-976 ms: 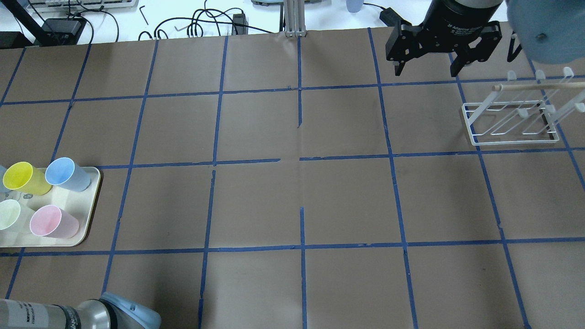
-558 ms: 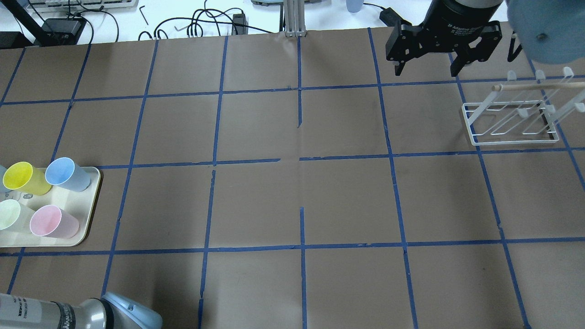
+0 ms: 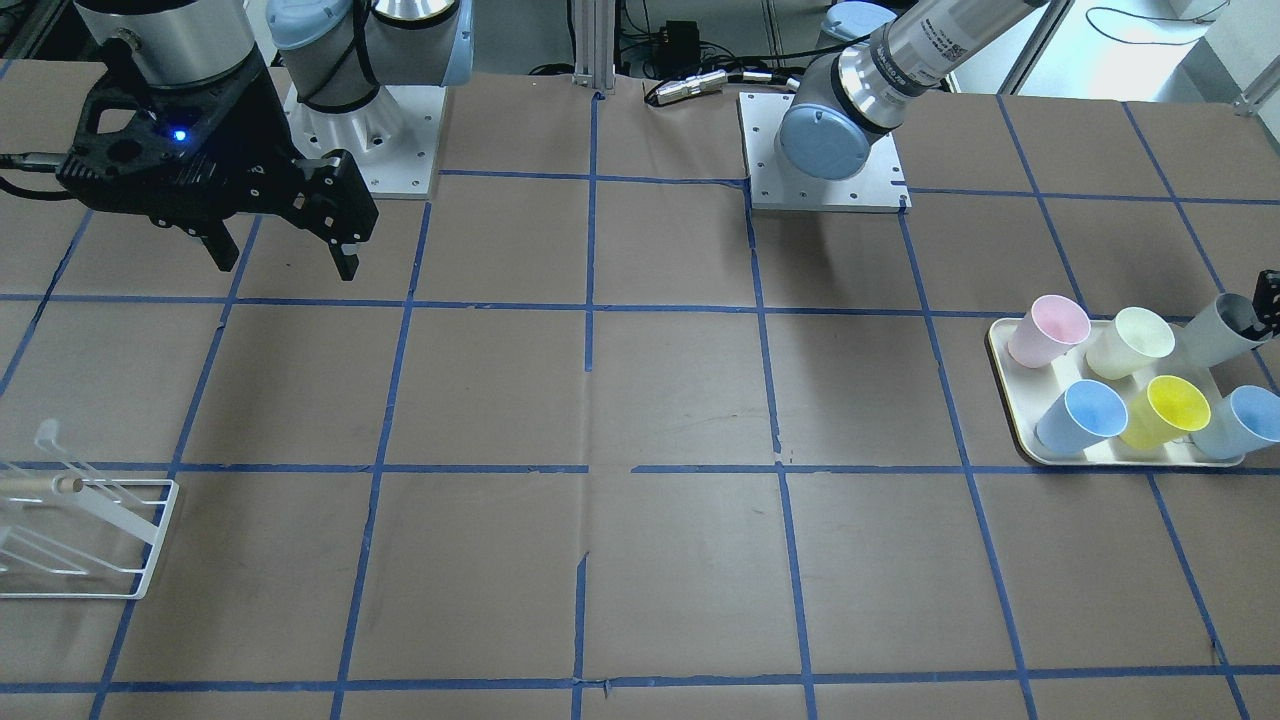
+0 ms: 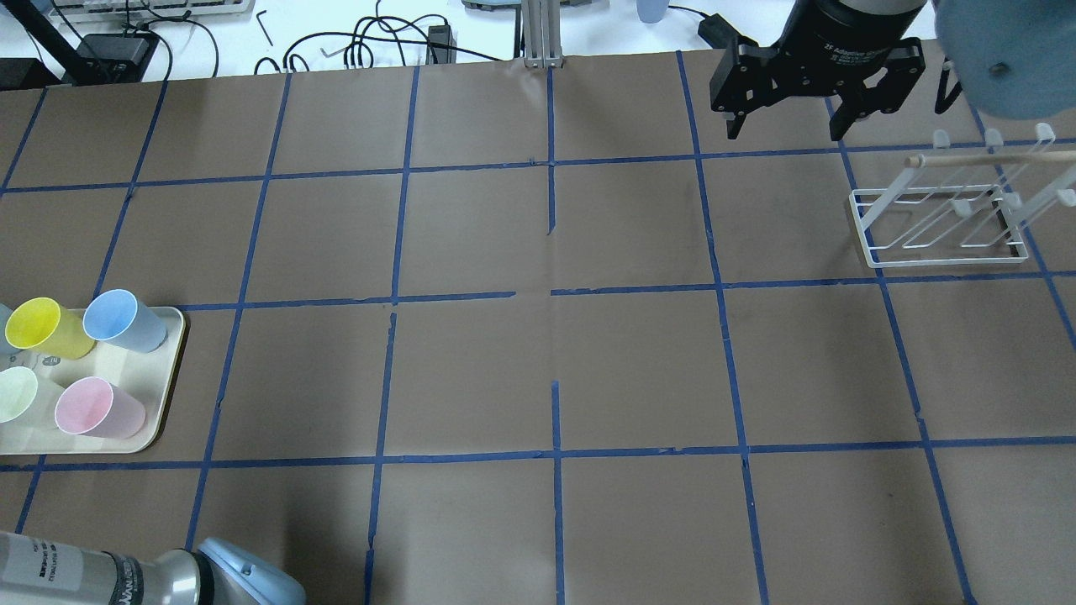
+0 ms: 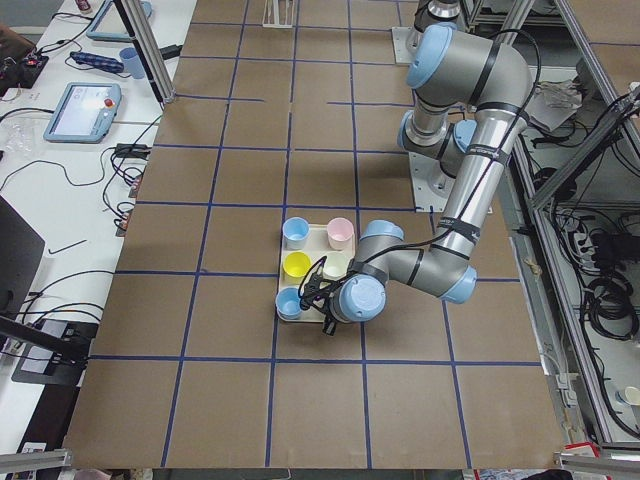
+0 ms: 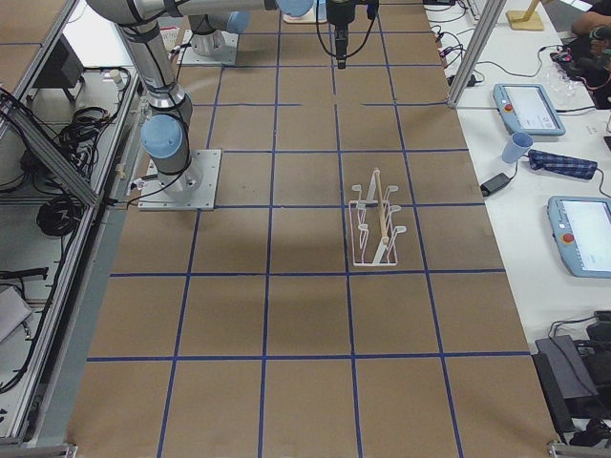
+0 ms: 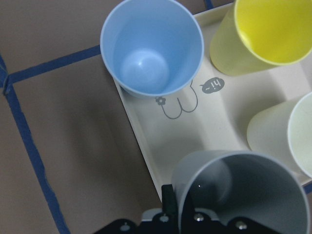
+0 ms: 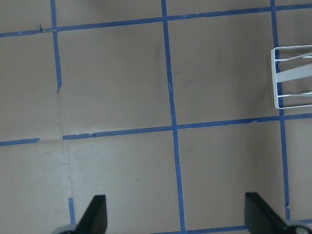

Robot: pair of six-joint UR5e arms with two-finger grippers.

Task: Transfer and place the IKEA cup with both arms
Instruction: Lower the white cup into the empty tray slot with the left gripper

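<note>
The left gripper (image 3: 1266, 300) is closed on the grey cup (image 3: 1212, 330), gripping it near the rim so that the cup tilts with its mouth toward the gripper. One finger (image 7: 168, 197) presses against the outside of the cup's wall and the other finger is hidden. The cup is held over a corner of a cream tray (image 3: 1130, 462), and it is not possible to tell whether its base touches the tray. Just ahead of this gripper, three cups stand upright in the tray: a blue cup (image 7: 151, 46), a yellow cup (image 7: 270, 34) and a pale green cup (image 7: 292, 136). Beyond them in the same tray stand a pink cup (image 3: 1048, 330) and a second blue cup (image 3: 1080, 415). The right gripper (image 4: 786, 128) hangs above the brown table (image 4: 538, 370) with its fingers spread wide, holding and touching nothing. A white wire rack (image 4: 937, 227) with a wooden rod across its top stands on the table off to this gripper's right, apart from it
</note>
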